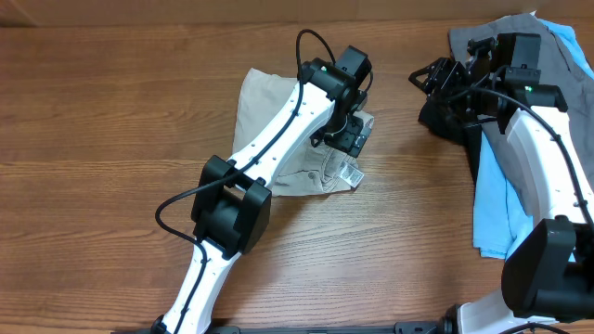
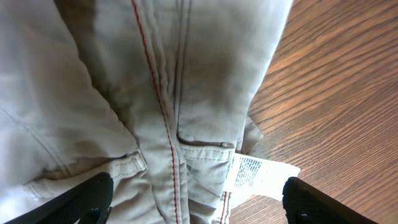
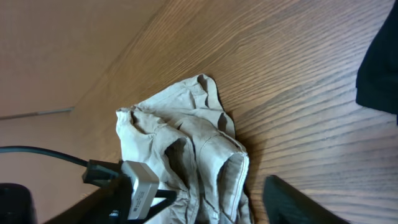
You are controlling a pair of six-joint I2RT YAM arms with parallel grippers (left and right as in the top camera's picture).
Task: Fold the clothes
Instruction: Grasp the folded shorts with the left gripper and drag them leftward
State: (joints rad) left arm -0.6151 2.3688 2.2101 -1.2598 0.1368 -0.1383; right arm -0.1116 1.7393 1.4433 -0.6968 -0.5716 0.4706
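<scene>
Underneath all, table [image 1: 93,111]: brown wood grain, matte.
Garment pile [image 1: 492,204]: grey, light-blue and black, at the right edge.
Shorts [image 1: 264,97]: beige, crumpled, centre.
Left gripper [image 1: 351,137]: jaws apart over the shorts.
Right gripper [image 1: 429,79]: jaws apart, beside the pile.
Label [image 2: 258,174]: white, at the shorts' waistband.

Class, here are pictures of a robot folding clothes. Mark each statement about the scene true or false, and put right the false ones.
1. The beige shorts lie on the wooden table beneath the left gripper. True.
2. The left gripper is shut on the white label. False: it is open, and the label lies free.
3. A light-blue garment lies by the right arm. True.
4. The right gripper holds the shorts. False: it is open, near the black garment, apart from the shorts.
</scene>
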